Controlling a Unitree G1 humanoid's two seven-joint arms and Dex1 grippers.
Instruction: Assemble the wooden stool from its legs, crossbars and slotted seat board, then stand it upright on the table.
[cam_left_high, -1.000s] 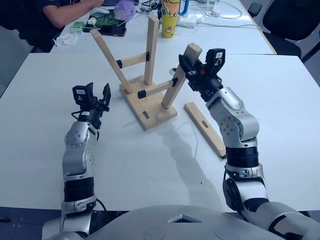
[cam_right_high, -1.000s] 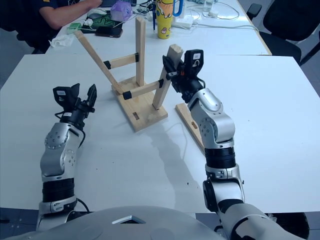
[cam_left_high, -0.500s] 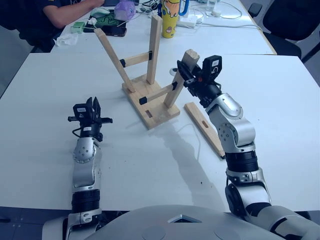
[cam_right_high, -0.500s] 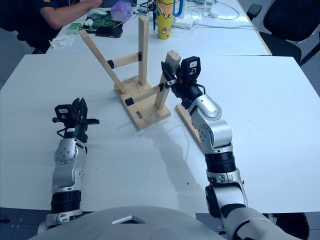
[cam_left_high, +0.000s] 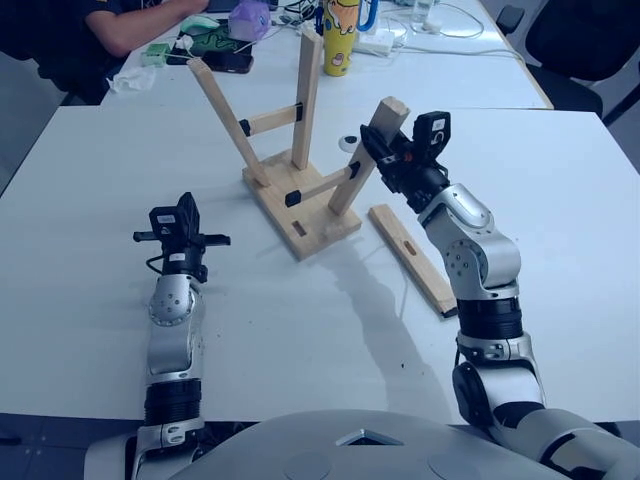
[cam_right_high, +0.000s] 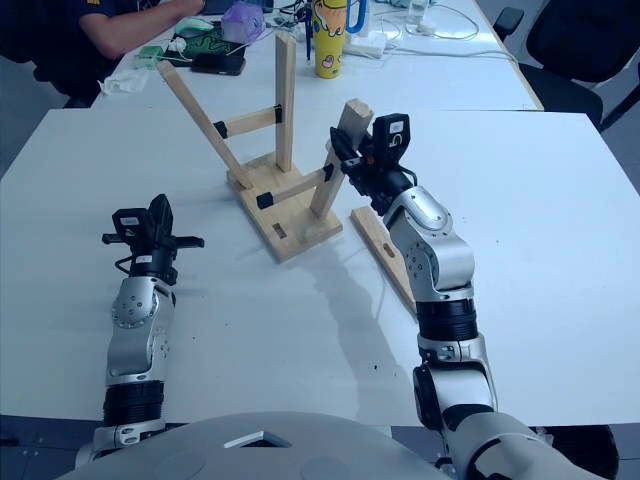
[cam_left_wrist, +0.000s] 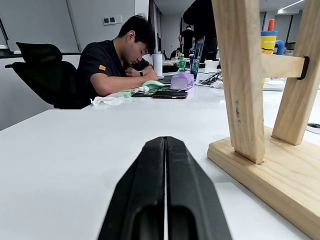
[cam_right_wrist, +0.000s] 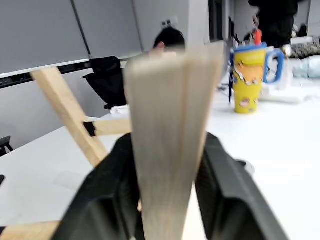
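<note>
The stool lies upside down: its slotted seat board (cam_left_high: 300, 205) rests flat on the white table with three legs pointing up. One crossbar joins two of these legs; another sticks out from the third with a free end. My right gripper (cam_left_high: 380, 150) is shut on the upper part of the nearest leg (cam_left_high: 362, 165), which leans to the right. In the right wrist view this leg (cam_right_wrist: 167, 150) stands between the black fingers (cam_right_wrist: 107, 200). A loose fourth leg (cam_left_high: 412, 258) lies flat, right of the board. My left gripper (cam_left_high: 186, 212) is shut and holds nothing, left of the board; its fingers (cam_left_wrist: 165, 190) point straight ahead across the table.
A yellow mug (cam_left_high: 338, 40), a phone (cam_left_high: 228, 62) and cables sit on the far table, where a person (cam_left_high: 110, 25) is seated. A small round object (cam_left_high: 348, 142) lies behind the stool. Bare tabletop (cam_left_high: 300, 330) stretches in front.
My left gripper has shut, turned and drawn back from the stool. The right gripper has shifted slightly right with the leg, and the stool has moved a little with it.
</note>
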